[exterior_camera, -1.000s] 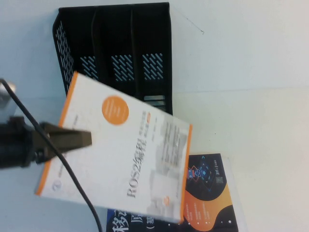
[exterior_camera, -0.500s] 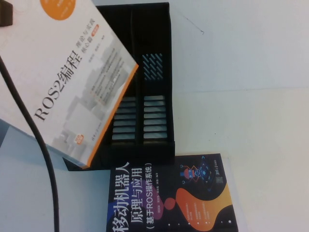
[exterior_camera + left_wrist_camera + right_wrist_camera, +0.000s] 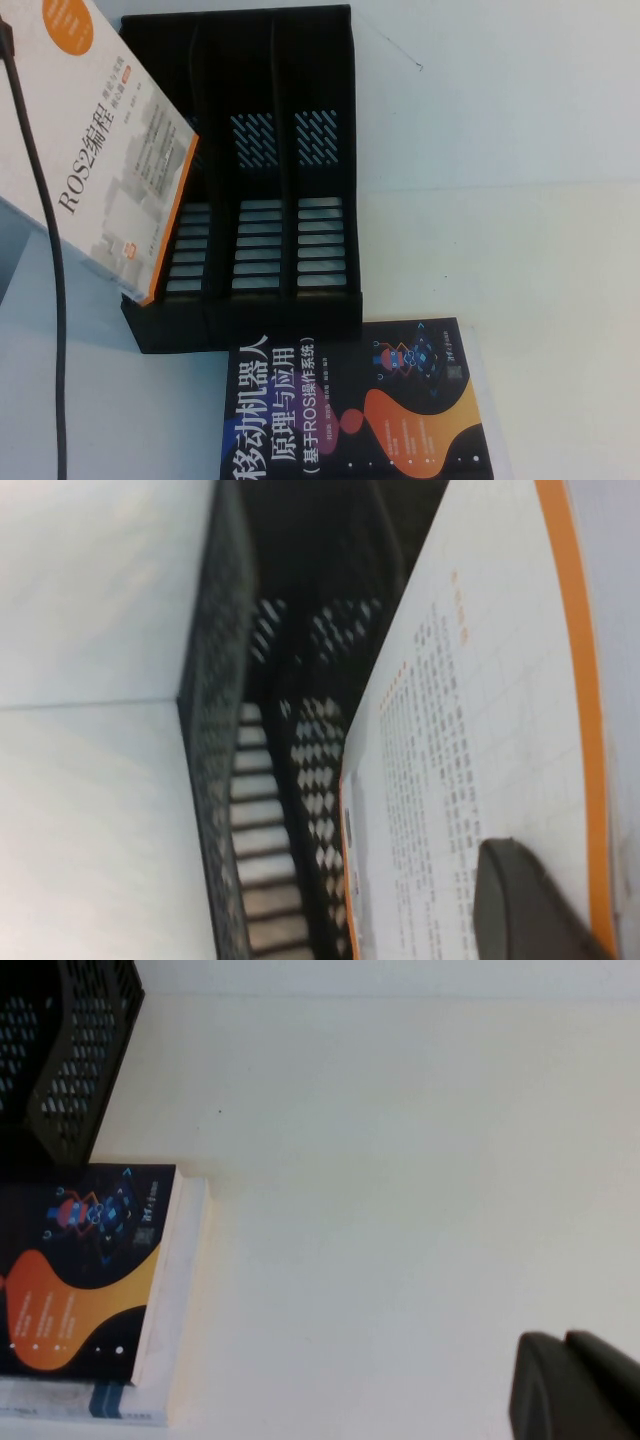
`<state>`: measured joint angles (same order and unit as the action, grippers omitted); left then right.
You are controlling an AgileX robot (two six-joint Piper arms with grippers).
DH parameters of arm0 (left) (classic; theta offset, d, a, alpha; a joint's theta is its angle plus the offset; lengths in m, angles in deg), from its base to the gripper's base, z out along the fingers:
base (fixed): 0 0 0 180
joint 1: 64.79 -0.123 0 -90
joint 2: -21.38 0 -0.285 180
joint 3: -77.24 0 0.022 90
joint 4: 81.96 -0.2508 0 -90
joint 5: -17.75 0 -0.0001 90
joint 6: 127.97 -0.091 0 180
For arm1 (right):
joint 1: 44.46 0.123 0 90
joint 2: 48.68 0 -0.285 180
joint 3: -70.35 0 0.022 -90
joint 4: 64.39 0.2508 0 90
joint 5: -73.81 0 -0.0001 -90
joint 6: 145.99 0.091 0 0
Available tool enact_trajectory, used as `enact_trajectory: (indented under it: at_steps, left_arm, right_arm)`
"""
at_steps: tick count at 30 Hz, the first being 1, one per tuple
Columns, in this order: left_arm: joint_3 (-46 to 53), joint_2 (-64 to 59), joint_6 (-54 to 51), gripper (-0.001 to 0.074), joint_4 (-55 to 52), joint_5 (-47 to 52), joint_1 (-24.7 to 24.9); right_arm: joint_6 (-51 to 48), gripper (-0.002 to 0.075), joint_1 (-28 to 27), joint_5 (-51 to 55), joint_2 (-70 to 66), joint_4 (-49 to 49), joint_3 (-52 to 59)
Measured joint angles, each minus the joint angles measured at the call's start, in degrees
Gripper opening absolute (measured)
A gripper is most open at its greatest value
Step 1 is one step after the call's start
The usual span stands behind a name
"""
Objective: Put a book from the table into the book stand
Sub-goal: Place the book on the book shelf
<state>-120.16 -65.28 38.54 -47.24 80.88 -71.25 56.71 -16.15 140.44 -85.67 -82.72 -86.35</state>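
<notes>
A white book with orange edges [image 3: 110, 150] hangs tilted at the upper left, its lower corner over the leftmost compartment of the black book stand [image 3: 290, 315]. My left gripper [image 3: 520, 880] is shut on this book; one dark finger [image 3: 530, 905] presses on the cover [image 3: 470, 710], with the stand's mesh wall [image 3: 215, 780] beside it. The left gripper itself is out of the high view. My right gripper [image 3: 575, 1385] is shut and empty over bare table, away from the stand [image 3: 80, 1050].
A dark book with orange shapes [image 3: 400, 410] lies flat in front of the stand, on top of another book [image 3: 100, 1400]. A black cable [image 3: 55, 300] hangs down the left side. The white table [image 3: 520, 250] spreads to the right.
The white and orange book has moved left and turned steeper, uncovering the stand's middle compartment. One second ago it was lower, with the left gripper visible on its edge.
</notes>
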Motion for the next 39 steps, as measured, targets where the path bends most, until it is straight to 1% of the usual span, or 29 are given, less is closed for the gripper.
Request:
enact_trajectory:
  at_steps: [4, 20, 25, 31, 39]
  left_arm:
    - [-0.22, -1.73, 0.22, 0.0103, 0.0, -3.06, 0.0]
    - [-0.99, -8.97, 0.09, 0.0103, -0.07, -8.28, 0.0]
    - [-0.99, -11.51, -2.82, 0.0103, 2.37, -8.41, 0.0]
    - [-0.99, -12.66, -3.57, 0.0103, 3.04, -9.42, 0.0]
    - [-0.99, -15.06, -4.03, 0.0103, 2.29, -10.26, 0.74]
  right_arm:
    - [0.0, 0.0, 0.0, -0.1, 0.0, 0.0, 0.0]
    - [0.75, -0.0001, 0.0, -3.06, 0.04, 0.0, 0.48]
    - [2.19, -0.0001, 0.0, -4.66, 0.04, 0.13, 3.8]
    - [3.09, -0.0001, 0.0, -8.46, 0.04, 1.8, 8.79]
    - [3.41, -0.0001, 0.0, -11.53, 0.04, 2.55, 10.18]
